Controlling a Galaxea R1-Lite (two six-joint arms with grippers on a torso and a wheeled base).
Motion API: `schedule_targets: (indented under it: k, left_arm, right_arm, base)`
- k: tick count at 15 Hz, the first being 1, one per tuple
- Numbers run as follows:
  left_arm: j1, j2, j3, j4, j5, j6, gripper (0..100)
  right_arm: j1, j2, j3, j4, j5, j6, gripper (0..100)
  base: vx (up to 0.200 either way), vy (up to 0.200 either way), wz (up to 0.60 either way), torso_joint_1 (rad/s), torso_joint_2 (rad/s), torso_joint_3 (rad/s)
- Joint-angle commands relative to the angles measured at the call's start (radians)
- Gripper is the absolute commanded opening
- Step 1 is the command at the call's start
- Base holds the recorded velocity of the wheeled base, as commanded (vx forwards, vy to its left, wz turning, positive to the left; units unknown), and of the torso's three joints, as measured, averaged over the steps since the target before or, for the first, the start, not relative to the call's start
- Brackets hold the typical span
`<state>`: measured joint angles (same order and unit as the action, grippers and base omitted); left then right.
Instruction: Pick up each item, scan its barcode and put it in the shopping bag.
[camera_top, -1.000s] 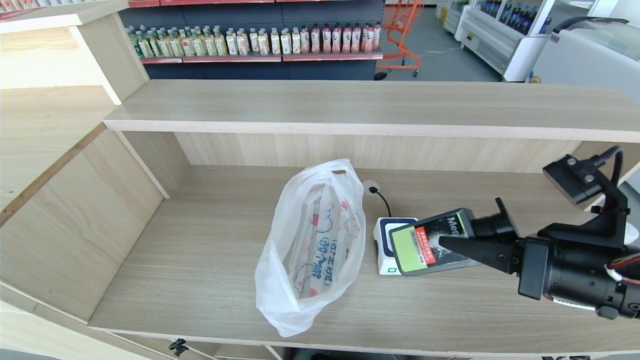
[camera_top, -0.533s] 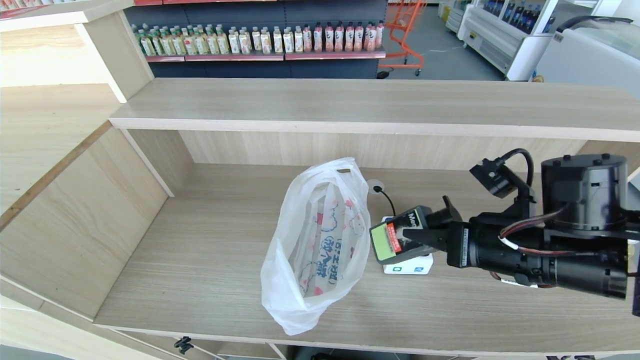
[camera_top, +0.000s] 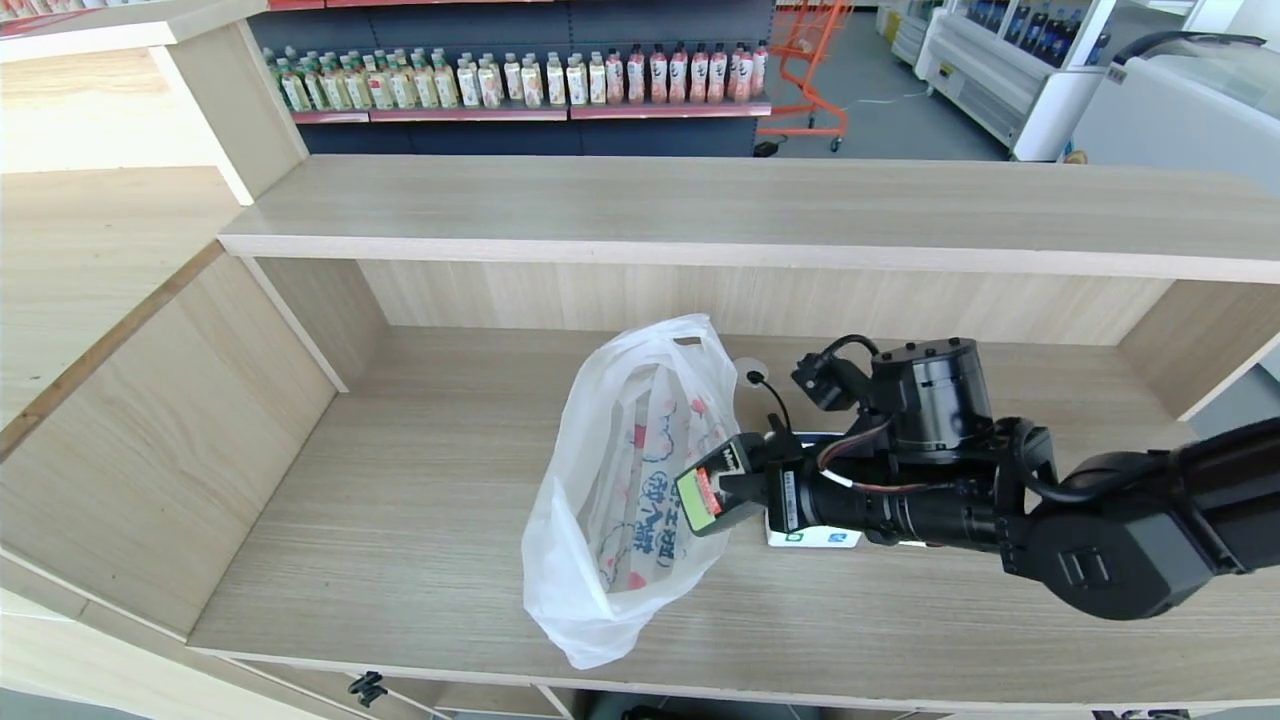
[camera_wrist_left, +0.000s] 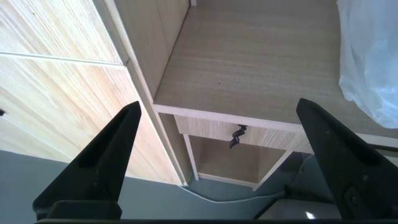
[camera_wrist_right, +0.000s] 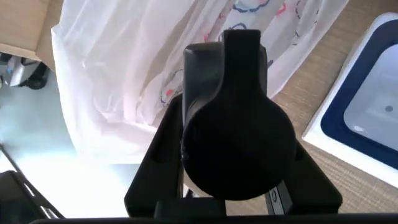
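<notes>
A white plastic shopping bag (camera_top: 625, 490) lies open on the wooden counter with nothing inside. My right gripper (camera_top: 737, 482) is shut on a dark box with a green and red end (camera_top: 706, 495), held at the bag's right rim, just above the opening. In the right wrist view the dark box (camera_wrist_right: 225, 68) hangs in front of the bag (camera_wrist_right: 118, 87). The white and blue scanner (camera_top: 812, 536) sits right of the bag, mostly hidden behind the right arm. My left gripper (camera_wrist_left: 214, 165) stands open, high by the counter's front edge, with nothing between its fingers.
A black cable (camera_top: 768, 395) runs from the scanner to a round hole in the counter. A raised wooden ledge (camera_top: 740, 215) backs the counter and a side wall (camera_top: 170, 430) closes its left. The scanner's blue face (camera_wrist_right: 373, 112) lies beside the bag.
My right arm has carried the box leftward, from above the scanner to the bag's right rim. The head view shifted slightly at first. The bag has stayed put.
</notes>
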<state>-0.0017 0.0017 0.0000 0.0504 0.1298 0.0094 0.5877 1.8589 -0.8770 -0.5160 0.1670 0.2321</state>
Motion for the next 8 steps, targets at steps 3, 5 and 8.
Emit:
schedule_targets:
  k: [3,5,8]
  left_arm:
    - [0.000,0.000,0.000,0.000,0.001,0.000,100]
    - [0.000,0.000,0.000,0.000,0.001,0.000,100]
    - [0.000,0.000,0.000,0.000,0.001,0.000,100]
  right_arm:
    - [0.012,0.160,-0.010,-0.098,0.000,-0.163,0]
    - [0.015,0.183,-0.017,-0.102,0.000,-0.197,0]
    - [0.032,0.200,-0.059,-0.130,0.000,-0.197,0]
  base:
    - [0.000,0.000,0.00,0.000,0.00,0.000]
    - [0.000,0.000,0.00,0.000,0.00,0.000]
    - [0.000,0.000,0.00,0.000,0.00,0.000]
